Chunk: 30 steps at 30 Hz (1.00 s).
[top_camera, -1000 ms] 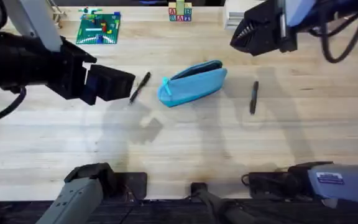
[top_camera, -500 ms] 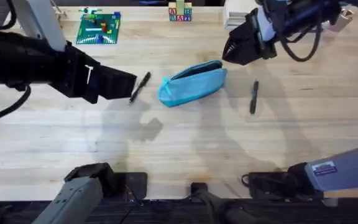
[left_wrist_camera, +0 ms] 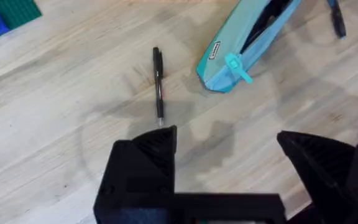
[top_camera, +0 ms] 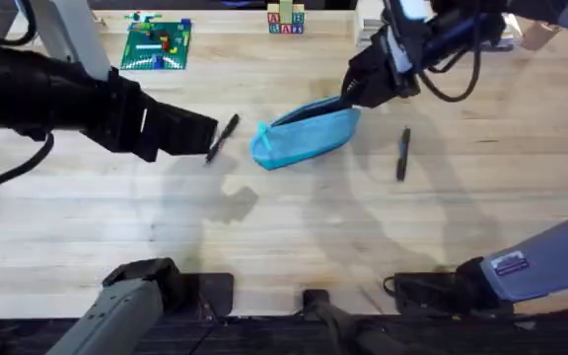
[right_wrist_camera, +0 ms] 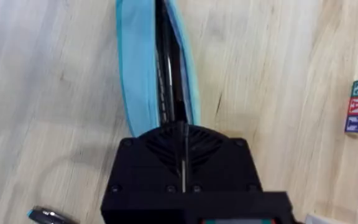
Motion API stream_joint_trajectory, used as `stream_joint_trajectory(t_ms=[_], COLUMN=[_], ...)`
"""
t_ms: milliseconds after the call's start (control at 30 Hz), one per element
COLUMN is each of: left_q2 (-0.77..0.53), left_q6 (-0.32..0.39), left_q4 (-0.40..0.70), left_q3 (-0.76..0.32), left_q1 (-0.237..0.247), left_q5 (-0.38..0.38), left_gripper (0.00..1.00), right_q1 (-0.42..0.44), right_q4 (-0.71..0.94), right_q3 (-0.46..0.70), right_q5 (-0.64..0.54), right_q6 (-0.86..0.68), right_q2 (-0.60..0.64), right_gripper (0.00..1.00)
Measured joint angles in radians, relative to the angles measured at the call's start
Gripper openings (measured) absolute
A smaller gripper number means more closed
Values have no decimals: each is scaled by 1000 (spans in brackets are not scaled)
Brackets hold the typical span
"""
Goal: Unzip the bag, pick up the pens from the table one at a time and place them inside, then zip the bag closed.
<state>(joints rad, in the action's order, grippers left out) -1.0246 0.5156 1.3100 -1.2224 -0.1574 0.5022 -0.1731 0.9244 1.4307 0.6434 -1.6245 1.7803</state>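
Bag (top_camera: 306,134): soft light-blue fabric pouch, elongated, lying mid-desk (top_camera: 284,227) on pale plank-grain wood; zipper slit gapes dark along its length, teal pull tab (left_wrist_camera: 237,66) at the end toward the left claw. Right claw (top_camera: 355,97): black fingers pressed together, tips at the bag's far end, nothing visibly gripped. Left claw (left_wrist_camera: 229,146): spread wide, empty, just beside the slim black pen (top_camera: 222,138) left of the bag. Second dark pen (top_camera: 402,154) right of the bag, apart.

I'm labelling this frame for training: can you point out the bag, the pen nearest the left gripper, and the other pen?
bag (top_camera: 309,138): overhead view, middle of its blue side.
pen nearest the left gripper (left_wrist_camera: 158,84): left wrist view, mid-barrel.
other pen (top_camera: 402,155): overhead view, mid-barrel.
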Motion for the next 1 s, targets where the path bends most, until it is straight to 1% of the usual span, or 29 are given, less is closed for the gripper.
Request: stream_joint_trajectory(t_ms=[267, 533, 967, 1000], left_q2=[0, 0, 0, 0], left_q6=[0, 0, 0, 0], left_q4=[7, 7, 7, 7], left_q3=[0, 0, 0, 0], left_q1=[0, 0, 0, 0], left_q5=[0, 0, 0, 0], left_gripper=[996, 995, 996, 996], right_q1=[-49, -51, -51, -51], right_q4=[-12, -15, -15, -15], right_q3=[0, 0, 0, 0], right_q5=[0, 0, 0, 0], right_q6=[0, 1, 1, 3], right_q2=[27, 97, 100, 100], right_gripper=[30, 30, 30, 52])
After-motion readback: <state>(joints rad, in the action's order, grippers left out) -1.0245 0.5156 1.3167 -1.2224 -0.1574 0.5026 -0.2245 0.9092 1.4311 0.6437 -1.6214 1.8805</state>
